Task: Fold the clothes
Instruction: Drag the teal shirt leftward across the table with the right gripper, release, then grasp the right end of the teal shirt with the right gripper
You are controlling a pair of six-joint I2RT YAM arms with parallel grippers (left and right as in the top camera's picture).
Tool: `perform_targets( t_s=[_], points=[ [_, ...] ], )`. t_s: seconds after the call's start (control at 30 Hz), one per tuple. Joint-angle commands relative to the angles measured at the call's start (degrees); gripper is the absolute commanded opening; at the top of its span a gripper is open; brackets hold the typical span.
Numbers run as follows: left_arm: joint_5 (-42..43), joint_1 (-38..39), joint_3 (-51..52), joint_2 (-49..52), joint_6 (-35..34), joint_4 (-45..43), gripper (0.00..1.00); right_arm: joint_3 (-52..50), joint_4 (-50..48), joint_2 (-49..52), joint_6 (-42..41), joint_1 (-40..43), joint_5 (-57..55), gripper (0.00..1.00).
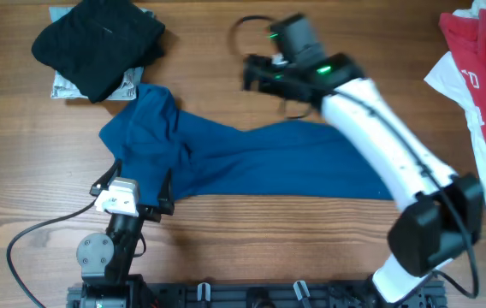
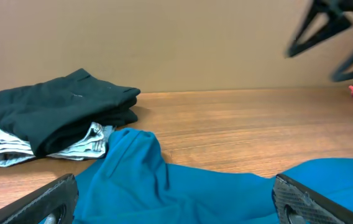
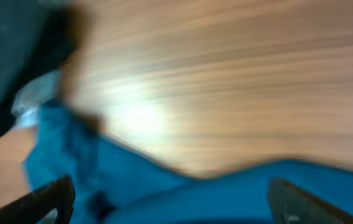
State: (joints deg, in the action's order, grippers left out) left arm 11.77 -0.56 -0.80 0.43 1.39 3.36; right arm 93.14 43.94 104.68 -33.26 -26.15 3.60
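The royal-blue shirt lies crumpled across the middle of the table, with a bunched end at the left. My left gripper is open at the shirt's near left edge, and blue cloth lies below its fingers. My right gripper is open and empty. It hovers over bare wood just beyond the shirt's far edge. Its view is blurred and shows the shirt below its fingers.
A folded black garment lies on a grey-white one at the back left; both show in the left wrist view. A red-and-white garment lies at the right edge. The wooden table shows in front.
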Motion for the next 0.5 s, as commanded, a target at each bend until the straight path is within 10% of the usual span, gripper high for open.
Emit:
perform_targets(
  t_s=[0.0, 0.23, 0.47],
  points=[
    [-1.0, -0.3, 0.5, -0.3, -0.5, 0.0, 1.00, 0.2, 10.6, -2.1, 5.1, 11.6, -0.9, 1.00],
    [-1.0, -0.3, 0.5, -0.3, -0.5, 0.0, 1.00, 0.1, 31.4, -2.1, -12.2, 30.4, -6.8, 1.00],
    [-1.0, -0.3, 0.5, -0.3, -0.5, 0.0, 1.00, -5.6, 31.9, -2.1, -19.8, 32.9, -10.4, 1.00]
  ],
)
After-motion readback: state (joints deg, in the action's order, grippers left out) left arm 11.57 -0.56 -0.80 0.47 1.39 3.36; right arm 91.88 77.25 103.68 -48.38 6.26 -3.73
